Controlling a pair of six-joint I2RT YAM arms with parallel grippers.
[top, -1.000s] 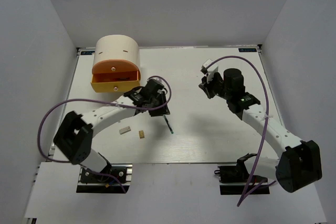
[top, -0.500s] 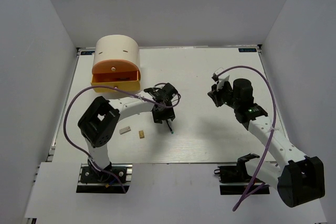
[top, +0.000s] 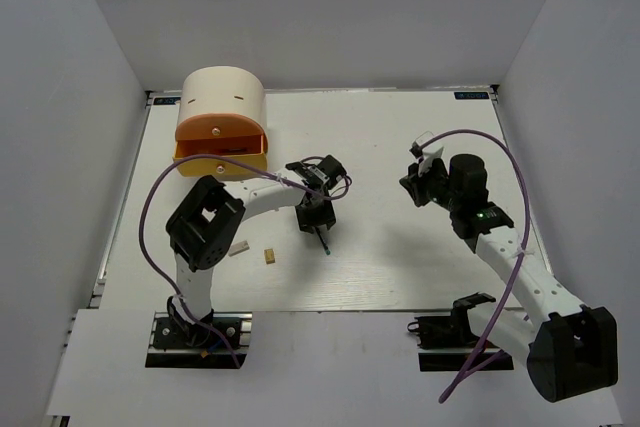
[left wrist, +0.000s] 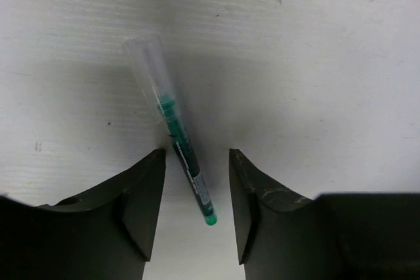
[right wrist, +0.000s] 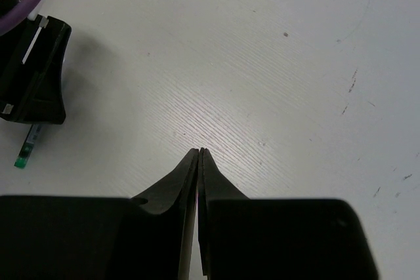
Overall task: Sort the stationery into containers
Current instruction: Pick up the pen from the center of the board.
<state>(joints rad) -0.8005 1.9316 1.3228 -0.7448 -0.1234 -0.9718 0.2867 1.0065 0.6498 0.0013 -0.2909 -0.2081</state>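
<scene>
Top cam: your left gripper (top: pixel 315 215) sits over the thin green-tipped pen with the clear cap (top: pixel 324 241), a bit left of ctr on the white tabletop (top: pixel 420 267). The pen pokes out from under it toward the near edge, green tip nearest that edge. Its long axis runs approx. far-to-near w/ a slight slant to the right. The right gripper (top: pixel 411 185) hangs toward the right edge, well apart from the pen, so the left arm is by far the nearer one. The large cream cylindrical drum (top: pixel 222 95) stands at the far-left corner. Its orange half-round tray (top: pixel 218 130) is stacked over the yellow half-round tray (top: pixel 222 163), which juts out toward the near edge. The small grey block (top: pixel 238 247) and small tan block (top: pixel 269 257) lie near each other toward the near-left corner, not yet sorted.

Left wrist cam: jaws apart, one finger each side of the pen (left wrist: pixel 178 134), which lies flat on the tabletop. No clear contact, tho one finger looks v. close. The pen crosses the gap at a slant, green end between the fingers, clear cap well out ahead of the tips. My read: closing here pinches it near the tail, not mid-body, so it may swing or droop on the lift. Consider reaching further along it first.

Right wrist cam: jaws pressed together w/ nothing between them, over bare tabletop. The left gripper (right wrist: pixel 36 73) and the pen's green end (right wrist: pixel 25 152) show off to one side, well clear.
</scene>
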